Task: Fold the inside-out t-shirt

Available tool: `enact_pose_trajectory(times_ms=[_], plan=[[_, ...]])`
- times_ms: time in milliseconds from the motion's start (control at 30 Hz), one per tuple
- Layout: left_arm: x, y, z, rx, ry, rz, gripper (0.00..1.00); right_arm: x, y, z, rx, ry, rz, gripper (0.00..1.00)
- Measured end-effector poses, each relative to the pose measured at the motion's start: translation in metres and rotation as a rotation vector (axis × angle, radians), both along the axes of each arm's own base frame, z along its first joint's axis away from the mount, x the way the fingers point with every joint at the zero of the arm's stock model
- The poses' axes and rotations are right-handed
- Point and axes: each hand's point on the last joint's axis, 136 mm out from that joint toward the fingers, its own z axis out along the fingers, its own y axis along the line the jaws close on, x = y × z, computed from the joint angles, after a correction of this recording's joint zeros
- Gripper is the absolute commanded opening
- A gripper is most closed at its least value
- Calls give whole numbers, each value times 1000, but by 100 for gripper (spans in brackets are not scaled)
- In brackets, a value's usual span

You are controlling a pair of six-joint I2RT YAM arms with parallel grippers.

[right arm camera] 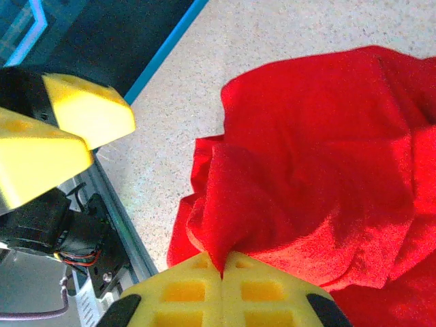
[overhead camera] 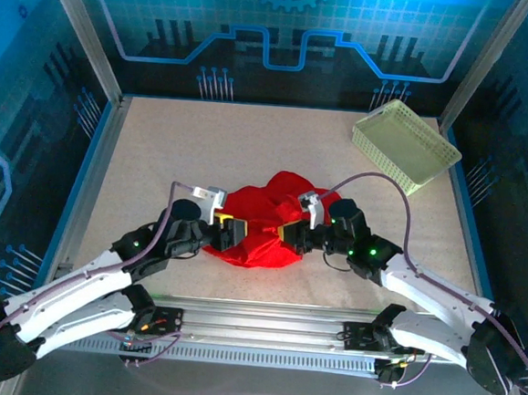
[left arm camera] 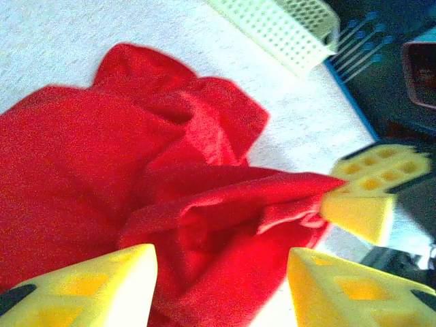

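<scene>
The right gripper (right arm camera: 223, 272) is pinching a fold of the red t-shirt (right arm camera: 320, 136); the left gripper (left arm camera: 221, 279) is hovering spread, seemingly gripping nothing.

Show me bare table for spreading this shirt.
The table is bare beyond the red t-shirt up to the back edge, left of the lattice basket. Crowded in front, where the left hand and right hand flank it.

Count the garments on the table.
1. The red t-shirt lies crumpled in a heap near the middle of the table, apart from the basket at the far right corner. Its bunched folds could hide something smaller.
</scene>
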Motion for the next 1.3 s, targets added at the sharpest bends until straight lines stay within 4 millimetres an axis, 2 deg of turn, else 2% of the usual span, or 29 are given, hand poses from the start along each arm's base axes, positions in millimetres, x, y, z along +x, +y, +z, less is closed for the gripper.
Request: enact_pose_trajectory(times_ms=[100, 267, 500, 667, 933, 1067, 1200, 1300], plan=[[-1, -11, -1, 1, -2, -54, 50, -1, 4, 7, 7, -15, 7, 0], [0, -29, -27, 29, 70, -121, 50, -4, 11, 17, 15, -42, 30, 0], [3, -49, -21, -32, 57, -183, 48, -8, 15, 16, 0, -53, 47, 0], [3, -56, -18, -60, 48, -211, 35, -8, 15, 13, -9, -49, 43, 0], [2, -58, -20, -57, 55, -223, 0, -3, 10, 7, -48, -52, 0, 0], [1, -57, -19, -31, 64, -220, 0, 3, 6, -1, -84, -49, -34, 1], [-1, -61, 11, 29, 10, -233, 0, 9, 3, -3, -125, -77, -57, 26], [-2, -67, 55, 63, -94, -246, 0, 12, -4, -9, -187, -104, -67, 44]])
